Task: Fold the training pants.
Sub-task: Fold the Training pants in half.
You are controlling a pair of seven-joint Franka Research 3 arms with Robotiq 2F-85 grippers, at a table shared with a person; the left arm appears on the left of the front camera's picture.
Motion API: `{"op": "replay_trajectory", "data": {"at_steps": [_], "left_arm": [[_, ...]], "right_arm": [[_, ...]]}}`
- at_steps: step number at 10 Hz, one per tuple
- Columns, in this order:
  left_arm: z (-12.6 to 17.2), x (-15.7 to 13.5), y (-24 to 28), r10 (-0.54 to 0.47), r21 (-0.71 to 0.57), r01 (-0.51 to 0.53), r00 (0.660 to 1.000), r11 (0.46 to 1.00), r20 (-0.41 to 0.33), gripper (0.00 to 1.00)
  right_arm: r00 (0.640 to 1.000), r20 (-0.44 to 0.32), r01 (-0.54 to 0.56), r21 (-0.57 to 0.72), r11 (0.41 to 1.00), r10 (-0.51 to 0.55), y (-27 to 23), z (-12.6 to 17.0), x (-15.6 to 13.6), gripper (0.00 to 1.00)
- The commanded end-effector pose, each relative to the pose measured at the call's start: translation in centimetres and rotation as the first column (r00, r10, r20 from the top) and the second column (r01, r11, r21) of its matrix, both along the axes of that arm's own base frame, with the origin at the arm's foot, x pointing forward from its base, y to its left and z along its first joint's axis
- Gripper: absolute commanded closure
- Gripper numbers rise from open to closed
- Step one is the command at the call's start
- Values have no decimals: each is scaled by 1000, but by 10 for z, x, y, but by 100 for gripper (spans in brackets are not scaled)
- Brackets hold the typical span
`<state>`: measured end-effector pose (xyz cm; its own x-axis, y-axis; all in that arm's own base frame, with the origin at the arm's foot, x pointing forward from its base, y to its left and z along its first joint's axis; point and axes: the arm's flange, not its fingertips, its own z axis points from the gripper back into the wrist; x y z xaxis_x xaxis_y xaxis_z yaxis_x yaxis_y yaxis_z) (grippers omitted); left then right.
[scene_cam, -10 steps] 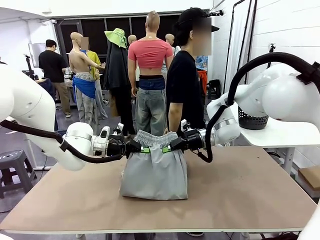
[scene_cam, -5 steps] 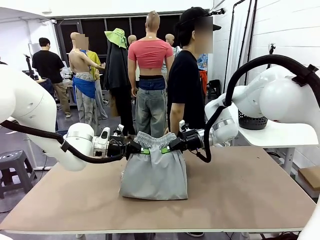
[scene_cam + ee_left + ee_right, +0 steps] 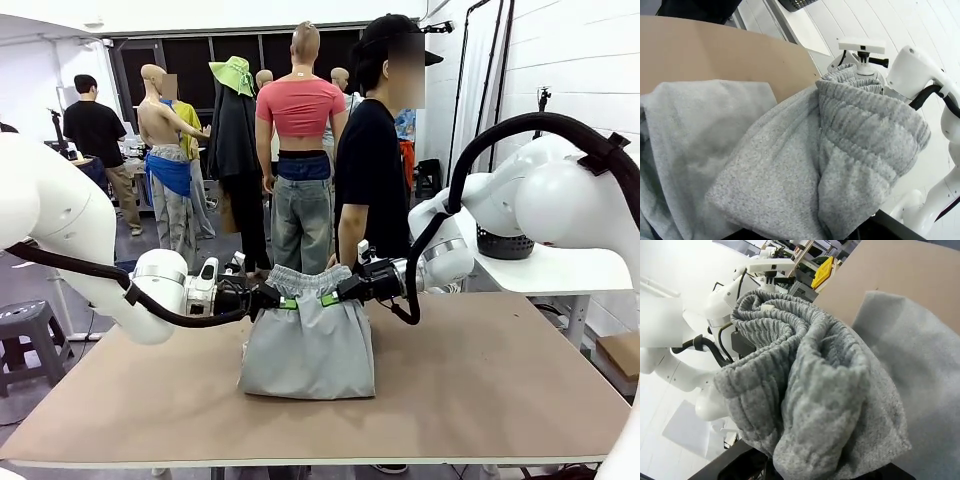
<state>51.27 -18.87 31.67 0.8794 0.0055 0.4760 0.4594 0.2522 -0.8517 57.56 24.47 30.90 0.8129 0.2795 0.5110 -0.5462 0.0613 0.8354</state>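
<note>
Two white robot arms hold a pair of light grey training pants (image 3: 307, 345) up by the gathered waistband at the middle of a brown desk (image 3: 480, 390), while a person in a black T-shirt (image 3: 372, 165) stands at the far side, just behind the garment. The left jaws (image 3: 283, 301) come in from one side and the right jaws (image 3: 333, 297) from the other, each pressed together and pinching one end of the waistband, with the green pads showing against the grey fabric. The waistband hangs lifted between the two grips, bunched and slightly sagging in the middle; below it the rest of the pants drops down and rests on the desk as a squarish folded heap, its lower edge lying flat on the board. From the left wrist, the ribbed elastic band (image 3: 865, 135) fills the near view, rising out of the jaws at the bottom edge, with more grey cloth spread on the desk behind it. From the right wrist, the same band curls thickly over the jaws, cloth (image 3: 810, 385) crowding right up against the lens.
</note>
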Motion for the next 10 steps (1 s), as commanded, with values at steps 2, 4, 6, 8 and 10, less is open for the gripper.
{"op": "replay_trajectory", "data": {"at_steps": [2, 4, 6, 8, 10], "left_arm": [[-7, 25, 9, 54, 4, -54, 998, 999, -21, 100], [-15, 28, 11, 63, -7, -64, 996, 998, -57, 100], [-21, 36, 19, 88, -3, -88, 992, 996, -91, 100], [-32, 40, 21, 116, 11, -115, 984, 993, -134, 100], [-42, 47, 23, 134, 23, -132, 978, 991, -157, 100]], "right_arm": [[998, -11, 68, -33, 997, -69, 2, -5, 32, 100], [993, -39, 109, -63, 992, -112, -5, -13, 37, 100], [990, -60, 125, -68, 990, -129, -10, -19, 44, 100], [987, -84, 129, -66, 989, -134, -15, -24, 48, 100], [985, -104, 133, -67, 989, -140, -18, -31, 55, 100]]}}
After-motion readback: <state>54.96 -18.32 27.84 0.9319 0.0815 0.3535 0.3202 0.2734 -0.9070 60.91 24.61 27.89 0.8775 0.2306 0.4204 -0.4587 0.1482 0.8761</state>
